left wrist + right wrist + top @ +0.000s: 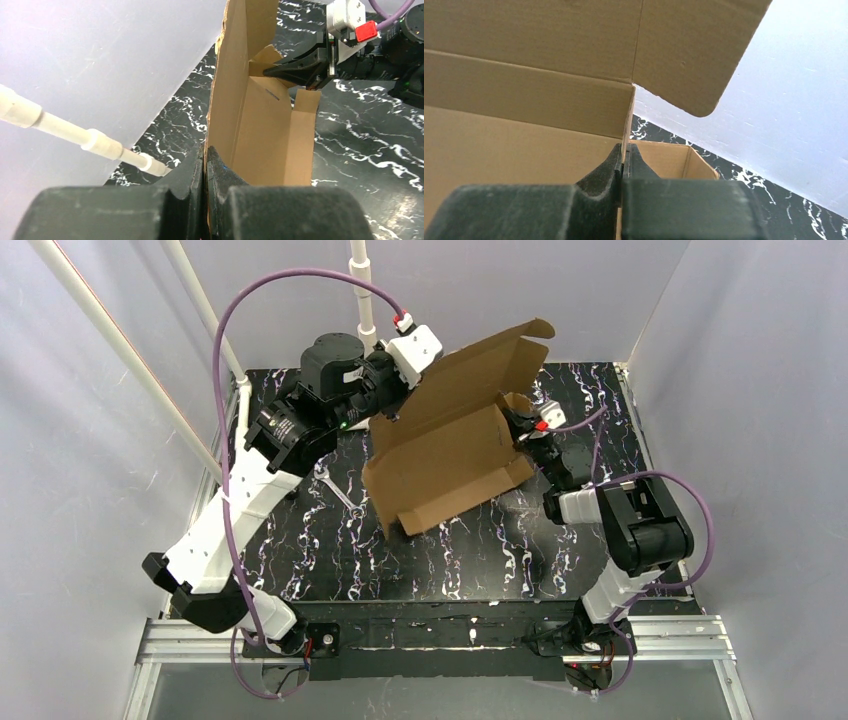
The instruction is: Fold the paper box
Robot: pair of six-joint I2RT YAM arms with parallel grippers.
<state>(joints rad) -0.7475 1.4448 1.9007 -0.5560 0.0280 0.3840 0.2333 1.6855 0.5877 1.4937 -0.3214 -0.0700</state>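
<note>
The left gripper (205, 159) is clenching on an edge of the paper box (450, 445). From above, its fingertips are hiding beneath the gripper's own white housing. The box is standing tilted and partly folded over the middle of the black marbled table (300, 560). Whether its lower corner is touching cannot be told. The right gripper (623, 156) is pinching a flap at the box's right end, and both wrist views are cutting off most of the sheet.

Brown corrugated paper box (450, 455), half-formed, is up off the marbled table and tilted, lid flap raised toward the far wall.
</note>
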